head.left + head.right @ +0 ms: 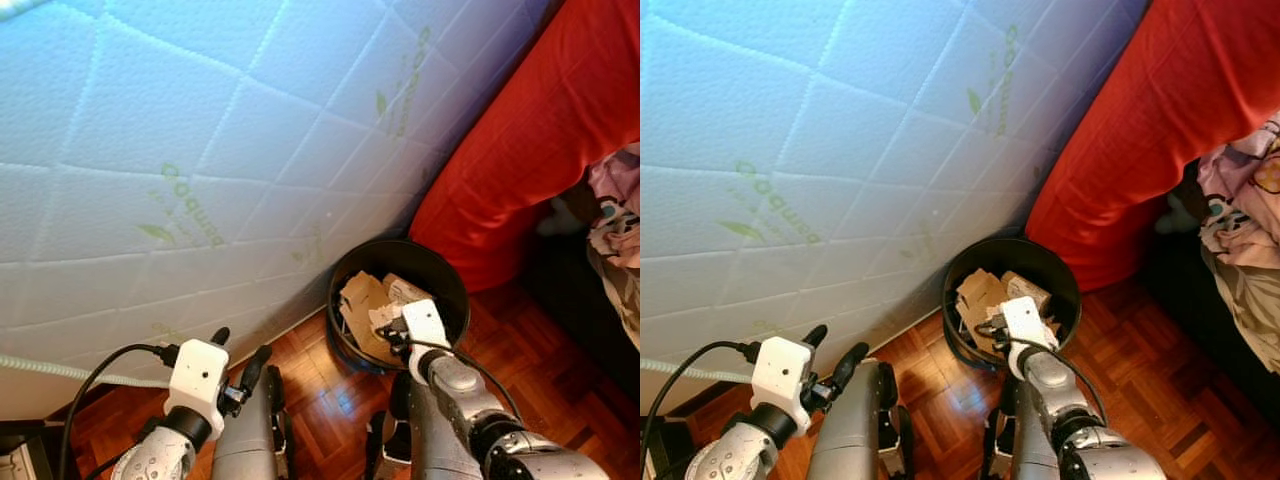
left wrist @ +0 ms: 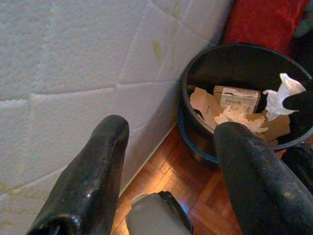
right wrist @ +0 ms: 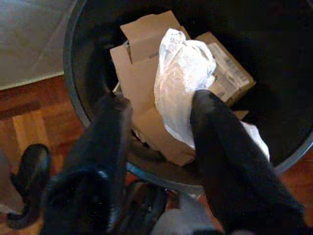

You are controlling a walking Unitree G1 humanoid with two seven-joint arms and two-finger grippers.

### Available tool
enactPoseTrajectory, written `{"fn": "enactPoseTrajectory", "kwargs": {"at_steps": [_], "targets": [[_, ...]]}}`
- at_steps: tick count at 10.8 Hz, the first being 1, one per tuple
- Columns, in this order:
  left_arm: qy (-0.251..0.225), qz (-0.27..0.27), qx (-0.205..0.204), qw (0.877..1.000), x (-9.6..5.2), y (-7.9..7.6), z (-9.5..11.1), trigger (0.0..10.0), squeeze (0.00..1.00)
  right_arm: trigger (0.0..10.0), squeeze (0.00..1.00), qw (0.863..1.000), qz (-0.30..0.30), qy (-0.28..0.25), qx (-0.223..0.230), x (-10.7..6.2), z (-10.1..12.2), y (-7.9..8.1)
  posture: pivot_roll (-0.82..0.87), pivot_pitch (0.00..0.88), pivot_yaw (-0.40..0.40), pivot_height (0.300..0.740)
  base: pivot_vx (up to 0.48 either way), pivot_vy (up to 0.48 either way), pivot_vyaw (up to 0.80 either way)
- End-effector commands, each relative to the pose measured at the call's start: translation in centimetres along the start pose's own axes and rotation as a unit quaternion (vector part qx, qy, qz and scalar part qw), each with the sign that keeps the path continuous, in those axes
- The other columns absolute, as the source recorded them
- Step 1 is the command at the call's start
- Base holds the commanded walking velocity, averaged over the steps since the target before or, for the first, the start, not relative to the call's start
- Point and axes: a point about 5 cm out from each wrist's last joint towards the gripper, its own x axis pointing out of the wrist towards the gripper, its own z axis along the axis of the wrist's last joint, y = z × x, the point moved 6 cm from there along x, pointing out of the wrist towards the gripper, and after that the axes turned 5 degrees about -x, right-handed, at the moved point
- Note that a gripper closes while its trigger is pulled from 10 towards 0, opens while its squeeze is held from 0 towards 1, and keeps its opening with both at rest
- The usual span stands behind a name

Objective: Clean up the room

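Trash bin [image 1: 345, 330], black and round, sits at lower centre of the head view on the parquet floor [image 1: 540, 370], tucked right against the edge of a big white quilted mattress [image 1: 200, 130] that takes up the whole upper left. A red sheet [image 1: 530, 140] hangs down in the upper right, just behind the bin, and there's a bundle of patterned fabric [image 1: 615, 225] at the right edge.

Inside the bin there are torn cardboard pieces [image 3: 142, 54] and a small printed cardboard box [image 2: 237, 98], all piled loosely.

The right gripper [image 3: 156, 110] is over the bin's near rim, at the lower centre-right of the head view. In its wrist view the two black fingers are spread fairly wide, and a crumpled white plastic wrapper [image 3: 183, 73] sits between them, touching the inner side of one finger [image 3: 215, 127]. It looks draped there rather than pinched, and I honestly can't say if it's held or just lying on the cardboard. From the left wrist camera the same white wad [image 2: 283, 93] shows by a black fingertip above the bin.

The left gripper [image 1: 243, 352] is low at the lower left, beside the mattress edge and well apart from the bin, fingers spread wide with nothing in them.
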Motion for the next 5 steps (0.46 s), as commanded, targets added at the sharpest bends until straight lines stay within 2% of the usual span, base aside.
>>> {"fn": "enactPoseTrajectory", "kwargs": {"at_steps": [1, 2, 3, 5], "targets": [[0.013, 0.0, 0.001, 1.0, -0.6, -0.1, -0.4, 10.0, 0.0, 10.0, 1.0, 0.999, 0.016, 0.01, -0.048, -0.2, -1.0, 0.9, 0.29, 0.376, 0.021, 0.61, 0.0, 0.0, 0.0], [0.013, 0.001, 0.001, 1.0, -0.7, -0.1, -0.4, 10.0, 0.0, 10.0, 1.0, 0.996, 0.024, 0.005, -0.085, -0.2, -0.8, 1.1, 0.29, 0.376, 0.021, 0.61, 0.0, 0.0, 0.0], [0.015, 0.001, 0.001, 1.0, -0.7, -0.1, -0.6, 10.0, 0.0, 10.0, 1.0, 0.988, 0.036, -0.004, -0.147, -0.2, -0.6, 1.5, 0.29, 0.374, 0.019, 0.61, 0.0, 0.0, 0.0], [0.015, 0.001, 0.0, 1.0, -0.7, -0.2, -0.6, 10.0, 0.0, 10.0, 1.0, 0.968, 0.048, -0.001, -0.248, -0.4, -1.2, 1.9, 0.29, 0.374, 0.019, 0.61, 0.0, 0.0, 0.0]]}}
